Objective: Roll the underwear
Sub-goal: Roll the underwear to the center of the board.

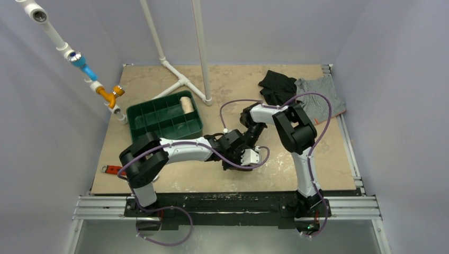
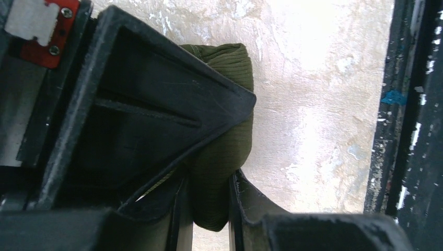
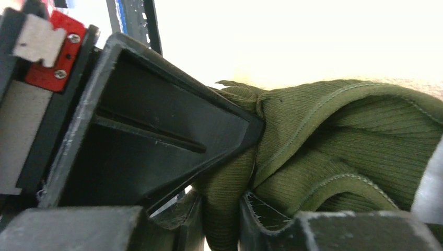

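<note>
Left wrist, left gripper: we see its jaws pressed onto a fold of the underwear, with cloth filling the gap between them.
Left wrist, underwear: a rounded, ribbed olive bundle running from 12 o'clock down to 6 o'clock of the view and lying on the table.
Left wrist, table: a pale, mottled board, with a black rail along it at 3 o'clock.
Right wrist, right gripper: it pinches the underwear too, a thin fold caught between the jaws at 6 o'clock.
Right wrist, underwear: bunched olive folds with stitched seams spread toward 3 o'clock of the fingers.
Right wrist, pale strip: it sits at the right edge, and we cannot tell what it is.
Top, arms: the left arm reaches toward 3 o'clock and the right arm bends back toward 9 o'clock. Both grippers meet mid-table, toward the near edge.
Top, underwear: it is under the two grippers and mostly hidden, so we make out only a dark patch.
Top, tray: green with compartments, at 10 o'clock from the grippers. A cream roll stands in its far right corner compartment.
Top, black garment: at 1 o'clock from the grippers, touching the grey striped garment on its 3 o'clock side.
Top, pipe frame: white, just beyond the tray at 12 o'clock.
Top, red-handled item: near the table's left edge, at 9 o'clock from the grippers. It is too small for us to name.
</note>
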You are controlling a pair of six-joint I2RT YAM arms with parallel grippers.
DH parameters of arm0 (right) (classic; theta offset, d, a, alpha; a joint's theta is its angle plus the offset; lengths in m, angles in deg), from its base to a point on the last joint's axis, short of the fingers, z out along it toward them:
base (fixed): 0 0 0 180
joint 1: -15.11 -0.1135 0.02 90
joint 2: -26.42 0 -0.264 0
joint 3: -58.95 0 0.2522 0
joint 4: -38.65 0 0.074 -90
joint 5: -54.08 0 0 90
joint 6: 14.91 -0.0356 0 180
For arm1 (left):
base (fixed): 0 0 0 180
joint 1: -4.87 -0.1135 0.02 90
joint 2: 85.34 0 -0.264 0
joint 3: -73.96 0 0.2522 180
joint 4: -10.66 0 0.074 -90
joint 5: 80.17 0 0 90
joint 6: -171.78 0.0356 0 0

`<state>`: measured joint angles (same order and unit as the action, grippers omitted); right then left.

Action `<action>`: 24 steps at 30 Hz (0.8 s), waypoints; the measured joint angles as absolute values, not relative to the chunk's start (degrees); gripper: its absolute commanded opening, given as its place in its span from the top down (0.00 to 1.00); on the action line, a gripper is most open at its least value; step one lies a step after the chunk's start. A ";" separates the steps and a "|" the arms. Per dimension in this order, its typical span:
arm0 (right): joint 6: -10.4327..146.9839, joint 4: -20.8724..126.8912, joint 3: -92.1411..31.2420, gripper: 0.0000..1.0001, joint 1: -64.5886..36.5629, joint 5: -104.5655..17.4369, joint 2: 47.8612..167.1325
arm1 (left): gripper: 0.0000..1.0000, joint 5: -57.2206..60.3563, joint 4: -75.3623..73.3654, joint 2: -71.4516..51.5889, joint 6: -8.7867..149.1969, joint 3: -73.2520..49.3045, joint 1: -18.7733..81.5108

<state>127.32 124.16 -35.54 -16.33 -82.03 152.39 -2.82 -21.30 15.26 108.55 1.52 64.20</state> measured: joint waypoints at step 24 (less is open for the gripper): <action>126.46 121.10 -33.07 0.46 -10.91 -80.19 145.44 | 1.00 -11.69 -23.53 17.27 109.09 -0.77 60.68</action>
